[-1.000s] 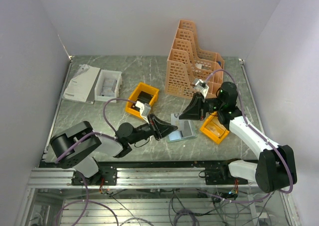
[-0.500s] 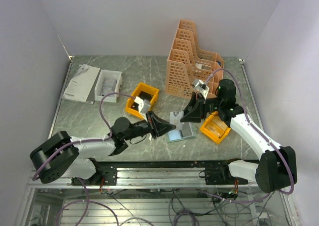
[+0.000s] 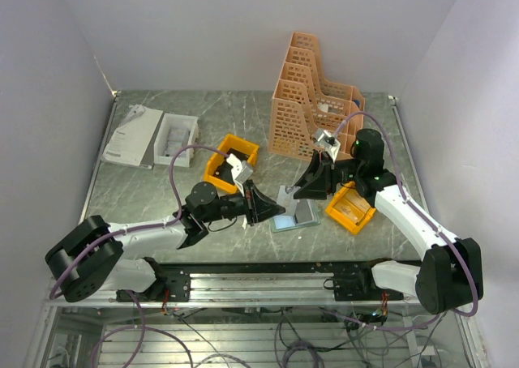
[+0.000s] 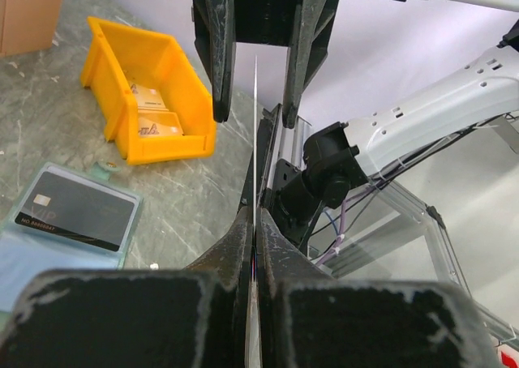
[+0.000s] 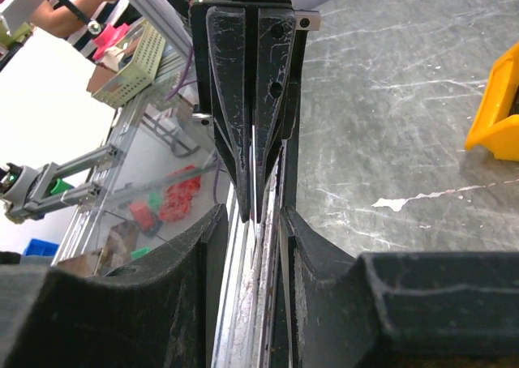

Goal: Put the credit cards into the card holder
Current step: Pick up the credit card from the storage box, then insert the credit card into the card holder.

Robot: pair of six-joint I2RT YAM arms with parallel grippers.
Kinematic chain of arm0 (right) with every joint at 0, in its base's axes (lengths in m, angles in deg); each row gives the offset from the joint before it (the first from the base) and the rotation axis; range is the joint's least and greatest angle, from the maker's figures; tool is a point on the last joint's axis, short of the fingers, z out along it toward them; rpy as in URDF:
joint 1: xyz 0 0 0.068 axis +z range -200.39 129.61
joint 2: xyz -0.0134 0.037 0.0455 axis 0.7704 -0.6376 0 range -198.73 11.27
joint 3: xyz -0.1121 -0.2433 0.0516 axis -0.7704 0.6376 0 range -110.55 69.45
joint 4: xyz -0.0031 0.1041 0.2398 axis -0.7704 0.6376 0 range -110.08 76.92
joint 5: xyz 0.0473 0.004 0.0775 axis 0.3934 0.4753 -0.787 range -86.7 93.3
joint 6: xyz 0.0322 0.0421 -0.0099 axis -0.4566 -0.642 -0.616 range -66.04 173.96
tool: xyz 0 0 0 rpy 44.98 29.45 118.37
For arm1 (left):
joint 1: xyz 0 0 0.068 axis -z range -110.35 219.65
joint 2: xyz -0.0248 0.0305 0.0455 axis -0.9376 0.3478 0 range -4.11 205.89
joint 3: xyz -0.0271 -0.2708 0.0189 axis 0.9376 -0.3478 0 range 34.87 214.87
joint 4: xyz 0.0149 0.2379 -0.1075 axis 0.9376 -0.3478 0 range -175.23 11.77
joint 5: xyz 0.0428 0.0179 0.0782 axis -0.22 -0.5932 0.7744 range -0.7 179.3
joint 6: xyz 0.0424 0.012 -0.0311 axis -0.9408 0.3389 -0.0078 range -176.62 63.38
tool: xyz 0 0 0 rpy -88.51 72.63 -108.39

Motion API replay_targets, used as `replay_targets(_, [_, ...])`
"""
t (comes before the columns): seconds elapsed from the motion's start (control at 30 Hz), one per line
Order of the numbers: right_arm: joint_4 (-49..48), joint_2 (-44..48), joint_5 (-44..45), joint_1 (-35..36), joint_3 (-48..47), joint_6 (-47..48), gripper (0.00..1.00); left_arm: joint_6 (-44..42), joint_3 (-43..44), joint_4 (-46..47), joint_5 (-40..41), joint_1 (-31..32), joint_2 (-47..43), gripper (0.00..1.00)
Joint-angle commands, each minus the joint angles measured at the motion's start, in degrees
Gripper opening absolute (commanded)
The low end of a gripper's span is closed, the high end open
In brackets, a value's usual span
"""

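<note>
The card holder (image 3: 295, 216) lies open on the table, bluish inside, with a dark card (image 4: 77, 210) in its clear pocket; it also shows in the left wrist view (image 4: 49, 250). My left gripper (image 3: 276, 209) (image 4: 254, 214) is shut on a thin pale credit card (image 4: 255, 125), held edge-on above the table. My right gripper (image 3: 300, 190) (image 5: 253, 214) faces it tip to tip, with its fingers (image 4: 217, 52) apart on either side of the card's far end. More cards (image 4: 154, 113) lie in a yellow bin (image 4: 170, 145).
The yellow bin (image 3: 350, 210) sits right of the card holder; another yellow bin (image 3: 231, 159) stands behind the left arm. An orange file rack (image 3: 312, 100) stands at the back. A white box (image 3: 176, 137) and papers (image 3: 132, 134) lie at the back left.
My left arm has stretched out but its gripper has barely moved with the card, still close to my right gripper. The right gripper has barely moved.
</note>
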Motion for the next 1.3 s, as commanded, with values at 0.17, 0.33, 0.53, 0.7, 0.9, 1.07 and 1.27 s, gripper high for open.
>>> replay_targets(0.17, [-1.30,0.39,-0.30,0.13,-0.07,-0.81,0.25,-1.44,2.47,0.16,-2.20,-0.61,0.48,0.07])
replay_targets(0.33, [-1.58,0.22,-0.49,0.31,-0.25,-0.92,0.17,-1.33,2.53,0.18,-2.11,-0.62,0.57,0.07])
replay_targets(0.53, [-3.19,-0.43,-1.50,0.58,-0.30,-2.21,0.00,-1.41,1.95,-0.09,-0.24,-0.62,-0.11,0.11])
replay_targets(0.7, [15.79,-0.82,5.95,0.50,-5.31,16.08,0.00,-0.80,-2.38,-5.14,10.55,-0.83,-6.05,0.36])
replay_targets(0.9, [45.37,-7.09,19.52,0.42,-13.91,42.79,0.00,6.82,-13.65,-2.93,21.50,-0.95,-17.33,0.53])
replay_targets(1.07, [47.16,-8.27,22.91,0.19,-10.56,45.02,0.00,12.08,-19.60,-1.43,25.00,-1.14,-21.19,0.72])
replay_targets(1.27, [45.71,-11.75,25.14,-0.12,-9.11,43.27,0.00,10.13,-13.89,-14.45,26.10,-0.95,-20.82,0.70])
